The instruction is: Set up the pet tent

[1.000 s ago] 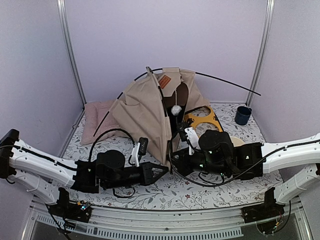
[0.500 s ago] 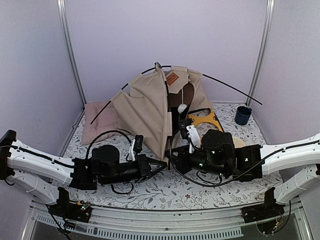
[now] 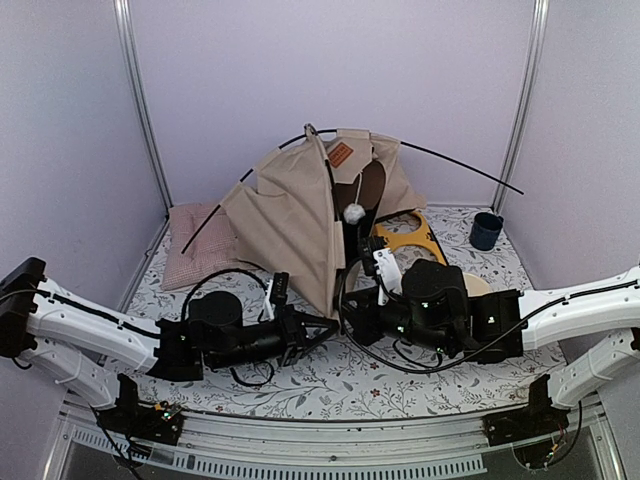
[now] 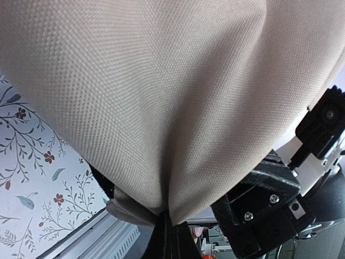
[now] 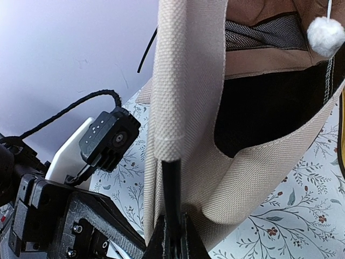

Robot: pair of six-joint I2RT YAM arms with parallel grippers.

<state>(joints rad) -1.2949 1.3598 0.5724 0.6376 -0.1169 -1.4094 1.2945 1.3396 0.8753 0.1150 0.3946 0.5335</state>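
The tan pet tent (image 3: pixel 290 220) stands half raised at the middle back, its thin black poles (image 3: pixel 460 163) bowed over the top. A brown label (image 3: pixel 340 154) and a white pom-pom (image 3: pixel 353 212) show by its dark doorway. My left gripper (image 3: pixel 328 322) is shut on the fabric at the tent's near bottom corner; that fabric (image 4: pixel 161 97) fills the left wrist view above the gripper (image 4: pixel 170 237). My right gripper (image 3: pixel 346 316) is shut on a black pole end (image 5: pixel 171 189) where it leaves its tan sleeve (image 5: pixel 175 81). The pom-pom (image 5: pixel 325 34) hangs beside the black lining.
A pink checked cushion (image 3: pixel 195 240) lies behind the tent on the left. A yellow bowl stand (image 3: pixel 405 238) lies right of the doorway and a dark blue cup (image 3: pixel 486 230) stands at the back right. The two grippers almost touch; the left wrist camera (image 5: pixel 108 137) is close beside the right gripper.
The tent has risen and stands more upright, its top shifted right and its poles bowed higher. The left arm has moved up and slightly right with the corner.
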